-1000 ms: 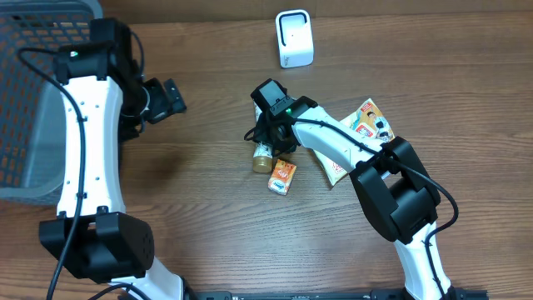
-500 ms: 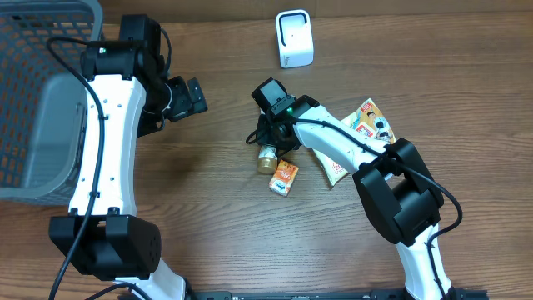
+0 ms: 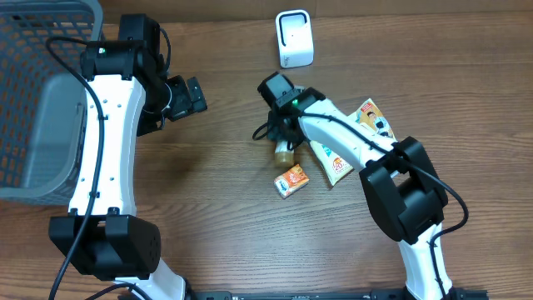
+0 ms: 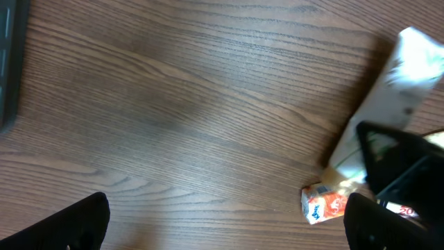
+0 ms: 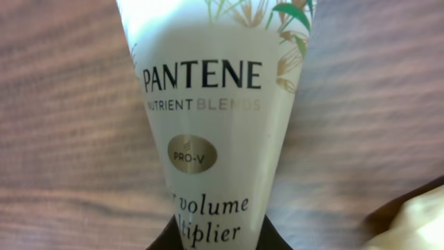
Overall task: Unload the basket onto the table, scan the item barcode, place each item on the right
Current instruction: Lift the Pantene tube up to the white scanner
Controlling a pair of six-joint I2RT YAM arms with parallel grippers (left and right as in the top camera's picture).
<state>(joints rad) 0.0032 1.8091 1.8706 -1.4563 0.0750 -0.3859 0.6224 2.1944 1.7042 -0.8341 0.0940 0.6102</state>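
On the brown wood-grain table [image 3: 216,217], near its middle, is the white plastic Pantene tube [image 5: 208,104]. The right gripper [image 5: 218,237] has its dark fingers [image 5: 163,242] pressed against the tube's two sides. I cannot tell whether the tube has left the surface. It looks light and soft-walled, so a hard squeeze would dent it or push product toward the gold cap [image 3: 285,152]. The glossy skin could let it slide or twist in the grip. The firmest hold is probably low on the body near the stiff cap shoulder, across the narrow width, with the flat faces left uncovered. The wrist camera sees only the printed front and no barcode, so the code is probably on the other face and the tube will need turning.

The grey plastic mesh basket [image 3: 33,100] at the far left looks rigid and open-weave. The left gripper [image 4: 225,219] hangs near it, jaws spread wide with nothing between them.

At the back edge stands a white rounded box-shaped device [image 3: 294,37], smooth and hard, presumably the scanner.

A flat colourful printed pouch lies just right of the tube, thin and flexible.

A small orange cardboard box [image 3: 291,180] lies on its side in front, with crisp edges.
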